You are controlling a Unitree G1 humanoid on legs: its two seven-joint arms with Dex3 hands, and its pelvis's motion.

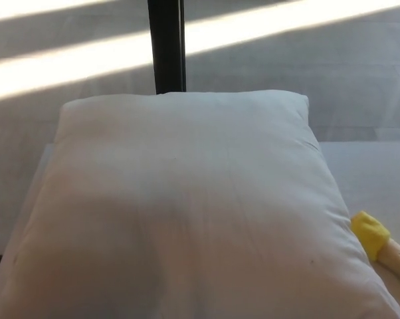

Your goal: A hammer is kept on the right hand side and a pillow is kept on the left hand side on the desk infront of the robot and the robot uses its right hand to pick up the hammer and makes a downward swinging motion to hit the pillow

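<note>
A large white pillow (pixel 187 206) fills most of the head view and lies flat on the pale desk (pixel 373 173). At the lower right edge, beside the pillow's right side, lies the hammer (pixel 383 242): a yellow end and a light tan shaft show, and the rest runs out of the picture. Neither of my hands shows anywhere in the view.
A black upright post (pixel 167 46) stands behind the pillow's far edge. Beyond the desk is a grey floor crossed by bright bands of sunlight (pixel 67 66). A bare strip of desk lies to the right of the pillow.
</note>
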